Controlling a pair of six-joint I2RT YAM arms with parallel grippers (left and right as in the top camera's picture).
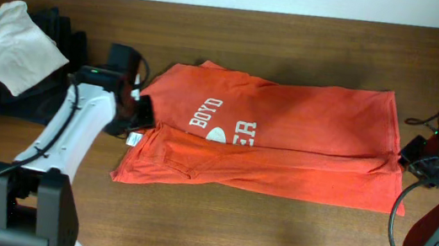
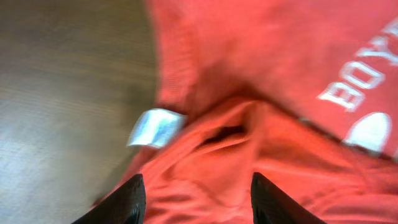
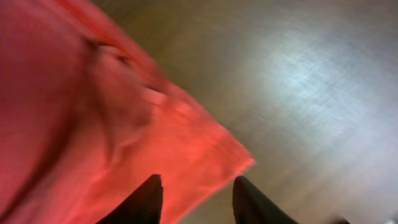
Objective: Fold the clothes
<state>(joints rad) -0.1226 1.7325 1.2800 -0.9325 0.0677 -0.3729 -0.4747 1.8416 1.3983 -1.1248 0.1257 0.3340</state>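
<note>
Two tools are shown with jaws parted, nothing gripped: the left tool (image 2: 196, 180) over the label (image 2: 155, 127) end of the T-shirt (image 1: 305, 121), the right tool (image 3: 198, 182) over its opposite corner. The T-shirt is laid on the worktop (image 1: 273, 232), its near edge folded over the lettering (image 1: 205, 113).

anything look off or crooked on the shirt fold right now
Yes. On the orange-red T-shirt the near flap is folded up unevenly. It cuts across the white lettering and bunches into wrinkles at the collar end. A white label pokes out there beside the left end effector. Nothing looks torn.
</note>
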